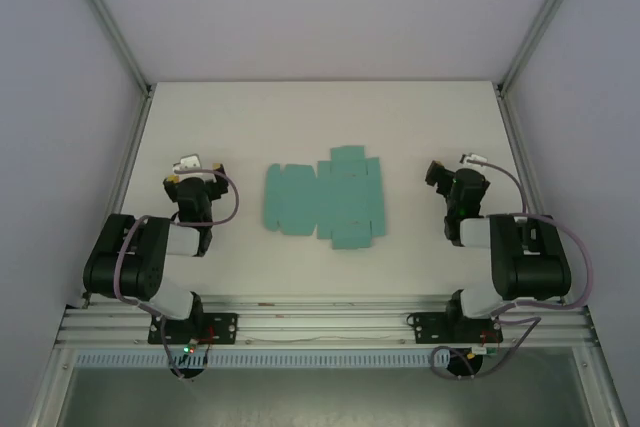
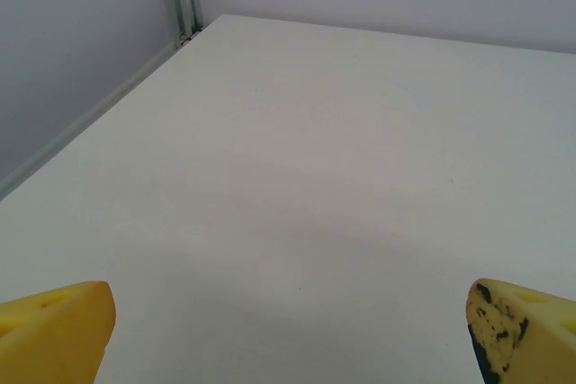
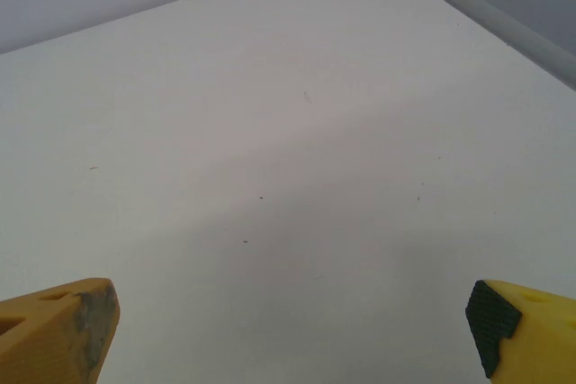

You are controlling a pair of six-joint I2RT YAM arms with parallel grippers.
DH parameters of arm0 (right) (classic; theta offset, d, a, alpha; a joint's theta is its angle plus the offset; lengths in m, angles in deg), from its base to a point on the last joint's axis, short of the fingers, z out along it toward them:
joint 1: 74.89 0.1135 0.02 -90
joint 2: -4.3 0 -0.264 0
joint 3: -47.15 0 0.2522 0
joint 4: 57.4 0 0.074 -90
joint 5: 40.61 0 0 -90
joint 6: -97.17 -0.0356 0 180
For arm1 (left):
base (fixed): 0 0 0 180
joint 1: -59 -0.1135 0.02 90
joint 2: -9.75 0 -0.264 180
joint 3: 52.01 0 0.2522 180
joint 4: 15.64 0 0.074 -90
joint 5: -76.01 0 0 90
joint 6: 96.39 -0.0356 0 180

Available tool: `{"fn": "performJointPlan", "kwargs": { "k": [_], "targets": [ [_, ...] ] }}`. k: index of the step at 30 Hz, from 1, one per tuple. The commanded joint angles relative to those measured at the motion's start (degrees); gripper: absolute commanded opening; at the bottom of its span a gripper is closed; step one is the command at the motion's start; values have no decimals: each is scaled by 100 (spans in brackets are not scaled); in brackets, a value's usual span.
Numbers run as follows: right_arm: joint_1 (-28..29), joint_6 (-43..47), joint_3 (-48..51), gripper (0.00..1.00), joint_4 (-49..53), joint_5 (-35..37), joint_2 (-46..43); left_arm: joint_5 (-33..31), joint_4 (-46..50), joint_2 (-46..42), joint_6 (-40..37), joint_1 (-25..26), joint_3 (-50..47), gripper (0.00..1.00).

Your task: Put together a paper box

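Note:
The paper box point(image 1: 326, 199) lies as a flat teal-green die-cut sheet with flaps in the middle of the white table point(image 1: 320, 117), seen in the top view. My left gripper point(image 1: 190, 169) rests to the left of the sheet, well apart from it. My right gripper point(image 1: 440, 175) rests to the right, also apart. In the left wrist view the left gripper point(image 2: 292, 334) is open, its yellow fingertips point(image 2: 54, 325) wide apart over bare table. In the right wrist view the right gripper point(image 3: 292, 330) is open too, yellow fingertips point(image 3: 58, 325) spread with nothing between them.
Grey enclosure walls and metal corner posts point(image 1: 110, 17) bound the table on three sides. An aluminium rail point(image 1: 320, 322) carrying both arm bases runs along the near edge. Bare table surface lies behind the sheet and ahead of both grippers.

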Motion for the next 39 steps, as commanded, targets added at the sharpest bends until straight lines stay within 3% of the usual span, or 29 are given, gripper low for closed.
{"fn": "performJointPlan", "kwargs": {
  "k": [1,19,26,30,34,39],
  "targets": [
    [8,4,-55,100,-85,43,-37,57,-75,-58,-20,-46,54,100],
    [-15,-58,-66,100,-67,163,-95,-46,-76,-156,-3,-47,74,100],
    [7,-98,-533,100,1386,242,-935,19,2177,-1350,171,-39,816,100],
    [141,-222,-1002,100,2688,265,-1414,721,3150,-2158,795,-21,971,100],
    [712,-750,-1350,100,3727,298,-1731,1214,4216,-2435,1637,162,1258,100],
    [1614,-1774,-1902,74,4612,-531,-1271,1545,4655,-2087,2129,833,1371,100]
  ]
}}
